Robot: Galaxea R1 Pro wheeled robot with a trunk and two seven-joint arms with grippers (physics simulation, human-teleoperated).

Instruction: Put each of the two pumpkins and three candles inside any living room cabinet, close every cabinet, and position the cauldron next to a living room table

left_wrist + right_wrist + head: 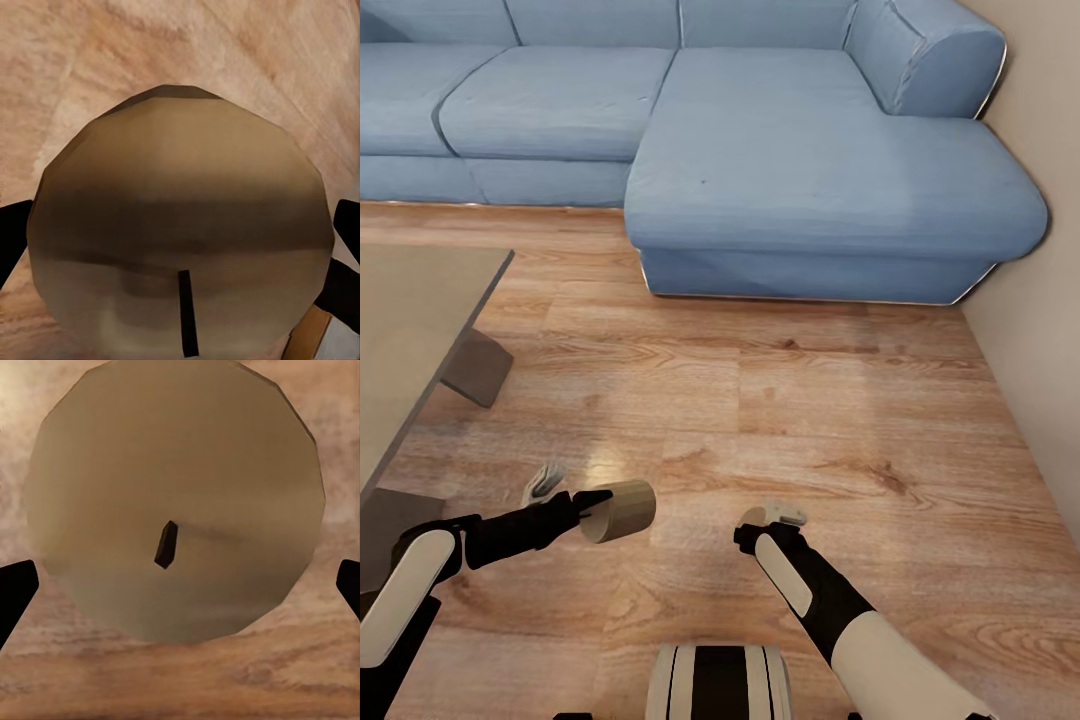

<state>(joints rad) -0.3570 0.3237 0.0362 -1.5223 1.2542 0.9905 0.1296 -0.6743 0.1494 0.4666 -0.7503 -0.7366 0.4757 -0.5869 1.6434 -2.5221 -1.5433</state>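
Tan candle (622, 509) is being pinched on its side by the left gripper (592, 503) above the wood floor (810, 420); another candle (176, 499), seemingly, is being clasped by the right gripper (772, 520).

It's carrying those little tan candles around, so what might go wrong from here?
The stubby tan cylinder candle lies sideways in the left tool, so it might slip onto the wooden floor. The right tool grips a second candle only at its sides. The grey table is close to the left arm.
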